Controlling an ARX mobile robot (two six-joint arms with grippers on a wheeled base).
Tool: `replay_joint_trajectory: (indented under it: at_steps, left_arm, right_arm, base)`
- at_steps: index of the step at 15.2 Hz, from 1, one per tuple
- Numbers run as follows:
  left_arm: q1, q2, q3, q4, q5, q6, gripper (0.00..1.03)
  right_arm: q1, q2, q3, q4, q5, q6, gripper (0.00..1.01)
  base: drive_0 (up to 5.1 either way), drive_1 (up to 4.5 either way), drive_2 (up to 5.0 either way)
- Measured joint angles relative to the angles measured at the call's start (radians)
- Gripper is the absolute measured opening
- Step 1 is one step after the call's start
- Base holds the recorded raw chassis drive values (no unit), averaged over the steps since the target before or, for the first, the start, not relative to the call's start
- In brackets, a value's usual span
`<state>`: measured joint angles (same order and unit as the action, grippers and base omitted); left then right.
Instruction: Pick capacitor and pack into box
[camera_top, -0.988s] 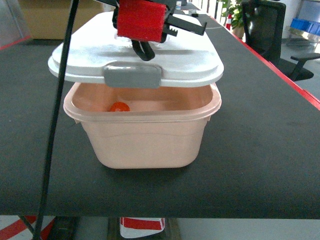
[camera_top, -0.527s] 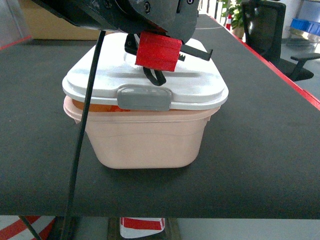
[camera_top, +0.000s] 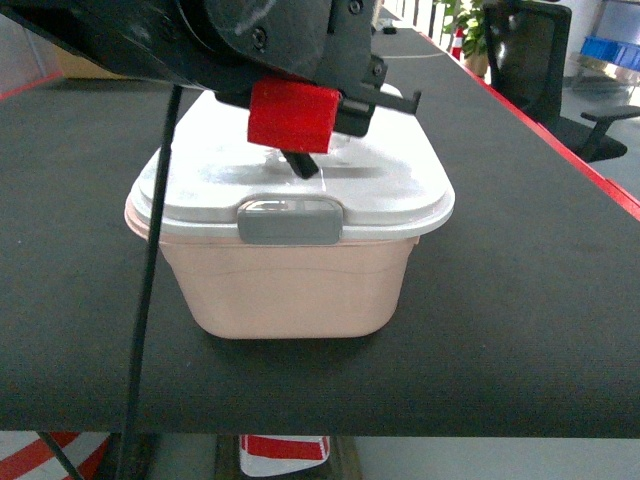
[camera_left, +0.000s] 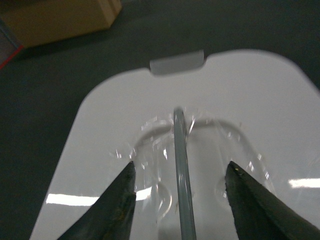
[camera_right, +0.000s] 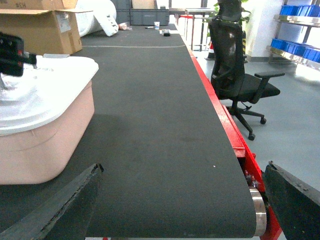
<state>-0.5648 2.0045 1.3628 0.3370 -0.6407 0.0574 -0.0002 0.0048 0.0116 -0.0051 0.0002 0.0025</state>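
The pale pink box (camera_top: 290, 290) stands on the black belt with its white lid (camera_top: 390, 190) down and its grey latch (camera_top: 290, 220) at the front. The capacitor is hidden inside it. My left gripper (camera_top: 305, 160) hangs just over the lid's middle. In the left wrist view it (camera_left: 181, 164) is open, with the thin grey handle (camera_left: 178, 135) running between the spread fingers without touching them. My right gripper (camera_right: 184, 166) is open over bare belt, to the right of the box (camera_right: 45, 145), and holds nothing.
A brown cardboard carton (camera_right: 40, 27) stands at the far end of the belt. The belt's red right edge (camera_right: 220, 115) borders an aisle with a black office chair (camera_right: 240, 75) and blue bins (camera_right: 300, 10). A black cable (camera_top: 150, 300) hangs before the box's left side.
The lid, held up and tilted a second ago, has come down onto the tub. The orange capacitor seen inside is now covered. The left gripper came down with the lid.
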Motion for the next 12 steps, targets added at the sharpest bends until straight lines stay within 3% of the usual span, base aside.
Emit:
replay_joint_trajectory:
  at_steps: [1, 2, 6, 8, 10, 12]
  left_arm:
    - [0.021, -0.089, -0.059, 0.217, 0.072, 0.003, 0.73]
    - [0.082, -0.243, -0.200, 0.456, 0.134, 0.003, 1.00]
    - [0.183, -0.451, -0.539, 0.656, 0.291, -0.009, 0.98]
    - [0.216, -0.500, -0.661, 0.653, 0.329, -0.041, 0.98]
    - [0.227, -0.499, -0.690, 0.663, 0.335, -0.050, 0.98]
    - [0.247, -0.518, -0.702, 0.533, 0.332, -0.050, 0.91]
  right_arm:
    - [0.000, 0.000, 0.000, 0.000, 0.000, 0.000, 0.98]
    - [0.000, 0.000, 0.000, 0.000, 0.000, 0.000, 0.98]
    - [0.000, 0.000, 0.000, 0.000, 0.000, 0.000, 0.98]
    - [0.000, 0.000, 0.000, 0.000, 0.000, 0.000, 0.98]
    - [0.000, 0.000, 0.000, 0.000, 0.000, 0.000, 0.98]
    - [0.000, 0.000, 0.000, 0.000, 0.000, 0.000, 0.98]
  base:
    - [0.0, 0.00, 0.0]
    - [0.0, 0.00, 0.0]
    - [0.0, 0.00, 0.0]
    - [0.0, 0.00, 0.0]
    - [0.0, 0.00, 0.0]
    - [0.0, 0.00, 0.0]
